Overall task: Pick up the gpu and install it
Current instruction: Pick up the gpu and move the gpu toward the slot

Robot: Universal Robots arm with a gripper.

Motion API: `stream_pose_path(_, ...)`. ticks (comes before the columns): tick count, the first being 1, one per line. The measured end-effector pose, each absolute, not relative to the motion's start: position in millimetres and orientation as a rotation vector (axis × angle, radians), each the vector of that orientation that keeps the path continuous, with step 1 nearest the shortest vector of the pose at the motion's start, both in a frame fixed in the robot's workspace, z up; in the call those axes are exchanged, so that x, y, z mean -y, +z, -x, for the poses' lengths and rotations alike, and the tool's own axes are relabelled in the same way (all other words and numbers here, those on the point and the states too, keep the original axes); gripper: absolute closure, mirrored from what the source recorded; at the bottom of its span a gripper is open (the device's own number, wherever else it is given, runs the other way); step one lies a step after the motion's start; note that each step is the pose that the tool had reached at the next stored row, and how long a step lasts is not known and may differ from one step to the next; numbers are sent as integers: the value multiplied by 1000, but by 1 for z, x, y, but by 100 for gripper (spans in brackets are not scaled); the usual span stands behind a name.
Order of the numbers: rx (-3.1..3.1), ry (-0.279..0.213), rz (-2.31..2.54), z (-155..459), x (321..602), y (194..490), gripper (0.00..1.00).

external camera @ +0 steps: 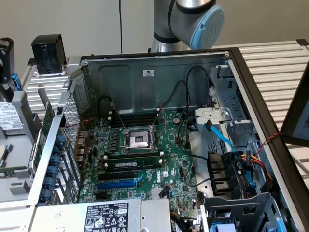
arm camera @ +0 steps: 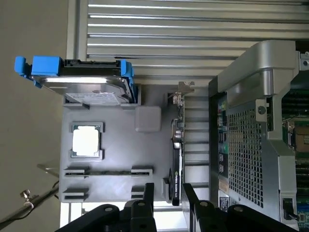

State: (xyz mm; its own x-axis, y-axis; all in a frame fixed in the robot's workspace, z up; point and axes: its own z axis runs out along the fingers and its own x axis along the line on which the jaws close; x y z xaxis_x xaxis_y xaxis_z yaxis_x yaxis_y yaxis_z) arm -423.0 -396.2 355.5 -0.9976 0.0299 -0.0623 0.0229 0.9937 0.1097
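My gripper (arm camera: 167,191) is open, jaws either side of the gpu (arm camera: 175,154); it stands on edge in the gray tray (arm camera: 116,159) beside the case (arm camera: 246,145), I guess so its flat faces are easy to pinch.

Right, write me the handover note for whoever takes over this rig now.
Gripper: open, fingers either side of the gpu's end, not closed on it.
Gpu: standing on edge in the gray tray, beside the computer case.
Done: gripper lined up over the card; nothing lifted yet.
Left: grasp, lift, and seat the card on the motherboard. The blue slot is empty.
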Motion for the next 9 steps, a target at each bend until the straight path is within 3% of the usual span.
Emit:
stream_pose_path(6,-3073,168,-45,423,397,345,62)
stream_pose_path(7,-3073,168,-45,423,398,343,55)
stream_pose_path(9,-3073,168,-45,423,399,339,55)
